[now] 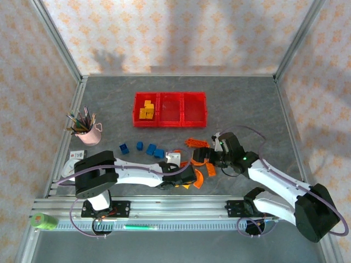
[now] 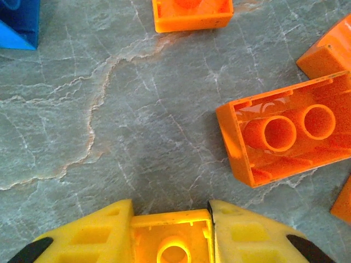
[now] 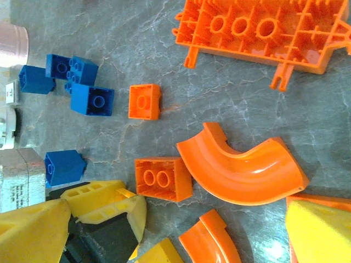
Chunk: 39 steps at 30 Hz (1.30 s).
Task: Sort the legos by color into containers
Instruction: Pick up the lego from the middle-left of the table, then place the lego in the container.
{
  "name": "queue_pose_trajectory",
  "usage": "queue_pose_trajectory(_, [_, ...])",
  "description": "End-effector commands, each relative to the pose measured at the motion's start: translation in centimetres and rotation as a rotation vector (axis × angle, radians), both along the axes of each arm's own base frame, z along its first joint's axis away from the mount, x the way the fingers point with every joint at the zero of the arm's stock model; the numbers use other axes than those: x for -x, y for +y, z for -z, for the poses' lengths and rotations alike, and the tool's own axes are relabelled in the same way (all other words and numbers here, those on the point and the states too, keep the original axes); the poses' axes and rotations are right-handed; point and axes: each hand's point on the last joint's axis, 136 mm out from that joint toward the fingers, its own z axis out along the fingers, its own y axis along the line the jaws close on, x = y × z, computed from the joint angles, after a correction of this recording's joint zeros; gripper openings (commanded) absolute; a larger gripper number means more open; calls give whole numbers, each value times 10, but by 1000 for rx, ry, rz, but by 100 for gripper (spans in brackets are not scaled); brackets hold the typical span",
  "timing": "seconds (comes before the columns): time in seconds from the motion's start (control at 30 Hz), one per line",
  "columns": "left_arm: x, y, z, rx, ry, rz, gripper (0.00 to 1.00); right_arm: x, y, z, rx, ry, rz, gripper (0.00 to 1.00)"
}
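While the left gripper (image 2: 171,220) is clenched on a small yellow brick (image 2: 173,245), pinned between its yellow fingers (image 2: 98,233) low on the table, the step in hand reads as the pick of one yellow piece from the heap.

From the top camera that gripper sits at about six o'clock on the table. The red containers (image 1: 170,124) lie straight up from it at twelve o'clock, well apart. Their left compartment holds yellow bricks (image 1: 146,110); the middle and right ones show bare mesh. My judgement is that the next move calls for a clean lift, a carry up toward twelve, and a drop into the left compartment, in with the yellow.

The right gripper (image 1: 211,159) is spread wide and grasps nothing. It hangs over the orange pieces at four o'clock: a curved arch (image 3: 241,167), an upturned two-stud brick (image 3: 163,179), and the long orange plate (image 3: 258,33). The arms are close together, so the lift should mind the neighbour. Blue bricks (image 1: 143,147) lie in a loose row toward nine o'clock of the heap.

Underfoot is a grey marbled tabletop (image 1: 247,104), matt and flat. A pink pencil cup (image 1: 89,132) stands at nine o'clock. Pale patterned wallpaper and a metal frame close in the cell.
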Motion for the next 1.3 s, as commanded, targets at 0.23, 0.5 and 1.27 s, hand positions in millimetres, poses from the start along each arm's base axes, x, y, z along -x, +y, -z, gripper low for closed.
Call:
queue_pose_trajectory(0.23, [-42, 40, -67, -56, -158, -77, 33, -28, 24, -53, -89, -126, -43, 100])
queue_pose_trajectory(0.5, [-134, 93, -148, -73, -326, -179, 33, -64, 47, -88, -170, -198, -22, 100])
queue_pose_trajectory(1.27, [-336, 197, -112, -205, -281, -322, 50, -120, 75, -80, -107, -218, -24, 100])
